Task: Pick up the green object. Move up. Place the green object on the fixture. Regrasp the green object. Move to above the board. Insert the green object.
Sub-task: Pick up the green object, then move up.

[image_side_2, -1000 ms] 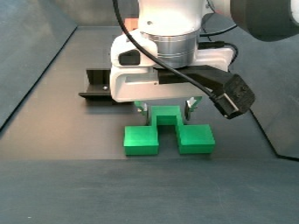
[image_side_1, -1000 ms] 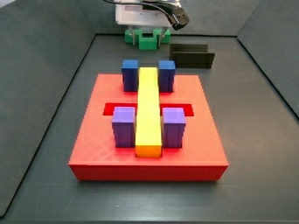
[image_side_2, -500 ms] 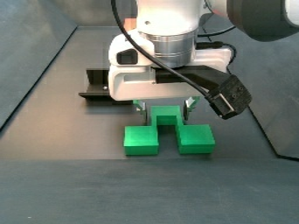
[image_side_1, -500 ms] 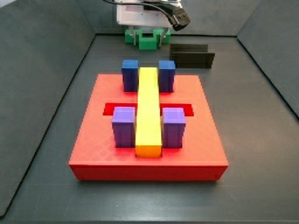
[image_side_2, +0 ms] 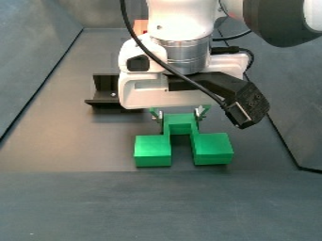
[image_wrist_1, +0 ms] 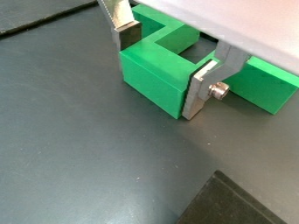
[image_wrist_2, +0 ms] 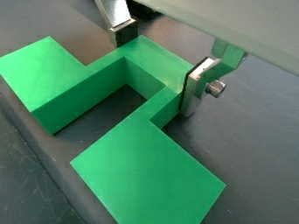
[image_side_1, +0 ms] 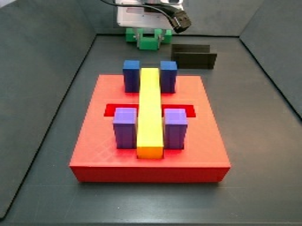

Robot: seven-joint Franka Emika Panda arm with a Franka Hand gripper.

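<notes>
The end effector point(image_side_2: 183, 115) sits low over the green object point(image_side_2: 182, 143), its fingers point(image_wrist_2: 197, 86) clamping the raised middle. The object rests on the floor beside the fixture point(image_side_1: 193, 57), well apart from the board point(image_side_1: 94, 146)

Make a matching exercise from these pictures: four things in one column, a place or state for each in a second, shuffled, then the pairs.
Things:
1. green object
2. fixture
3. yellow bar
4. tool

Places or states:
A. lying along the middle of the red board
B. bare, on the floor beyond the board
C. on the floor, bridge between the fingers
D. straddling the green bridge

Pairs: 1-C, 2-B, 3-A, 4-D
</notes>
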